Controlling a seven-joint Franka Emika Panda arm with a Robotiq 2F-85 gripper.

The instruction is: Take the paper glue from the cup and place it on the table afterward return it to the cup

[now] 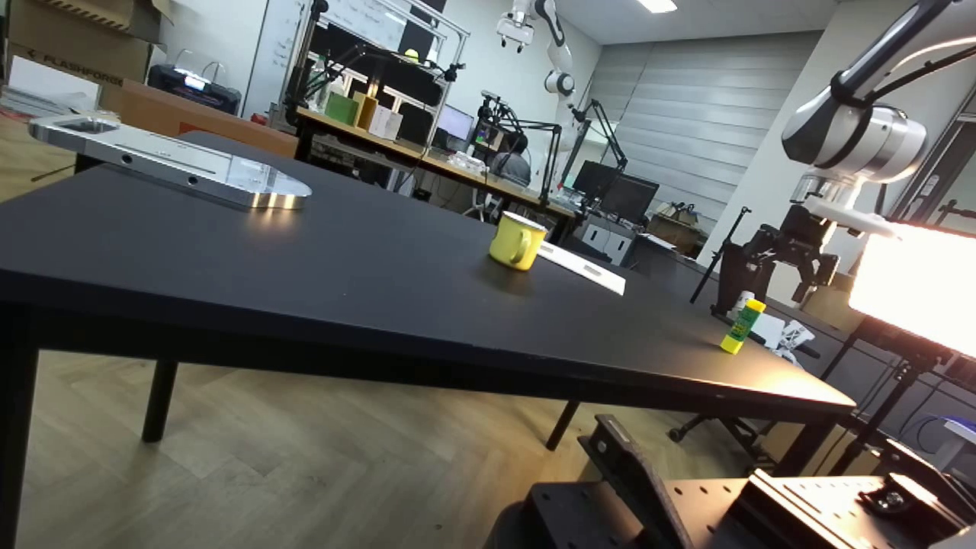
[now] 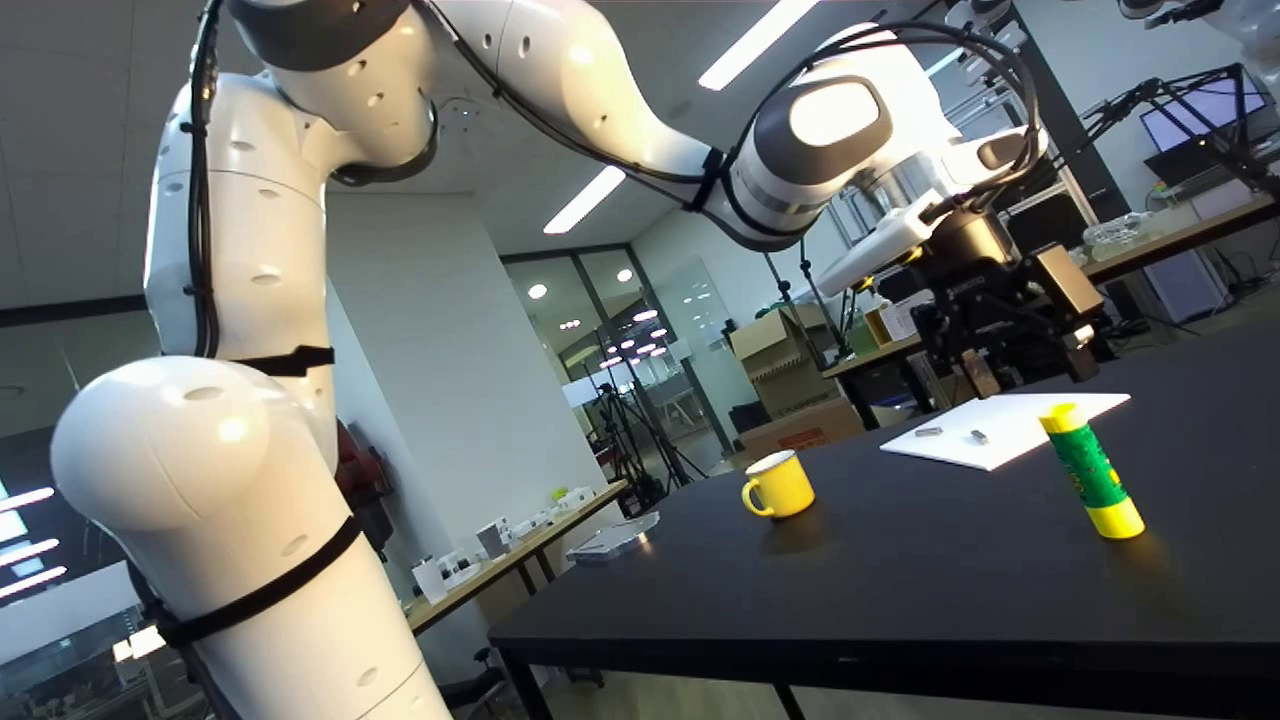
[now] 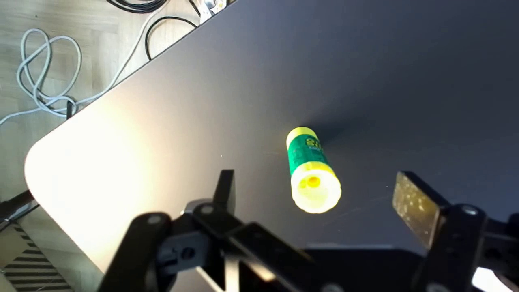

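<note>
Spread wide, the jaws of my Robotiq gripper (image 3: 317, 190) pinch nothing. Below them, the glue stick (image 3: 309, 162) stands upright; I judge its return due, so I'd centre, descend straight and squeeze gently. The table (image 3: 227, 101) beneath is matte black, glare-washed at one corner; well off from the jaws sits the white-rimmed yellow mug (image 2: 785, 488), farther still a lab workbench (image 1: 366, 138).

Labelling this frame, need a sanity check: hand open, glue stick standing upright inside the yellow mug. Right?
Wrong on the place: the glue stick stands upright on the table, apart from the yellow mug, as both exterior views show. The hand is open, as you say.
</note>
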